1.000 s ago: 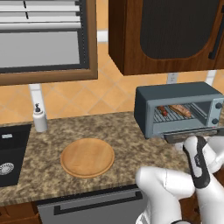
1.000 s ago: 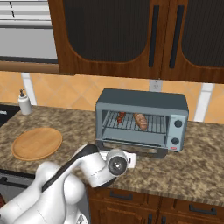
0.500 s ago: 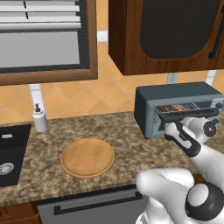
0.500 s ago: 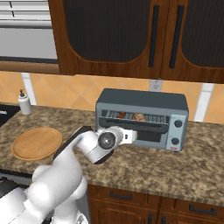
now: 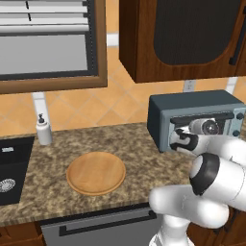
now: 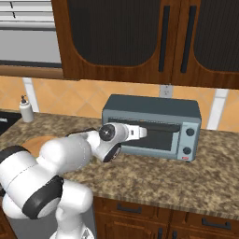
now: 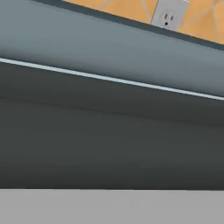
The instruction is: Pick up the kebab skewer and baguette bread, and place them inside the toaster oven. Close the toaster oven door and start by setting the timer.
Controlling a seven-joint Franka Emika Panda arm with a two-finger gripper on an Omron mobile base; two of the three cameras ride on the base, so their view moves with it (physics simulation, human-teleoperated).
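Oven door (image 6: 156,135) looks shut w/ the gripper (image 6: 141,132) pressed at its top edge, jaws apart & holding nothing, prob. because it's pushing it closed; toaster oven (image 5: 199,117) sits on counter (image 5: 139,156) right of empty wooden plate (image 5: 96,173).

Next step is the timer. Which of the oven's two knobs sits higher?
The upper knob on the toaster oven sits higher, beside the door's top edge; the lower knob is beneath it.

The toaster oven door (image 6: 151,135), seen dropped open a second ago, is now swung up against the toaster oven (image 6: 154,125), and the gripper (image 6: 140,132) is raised from below it to its upper edge.
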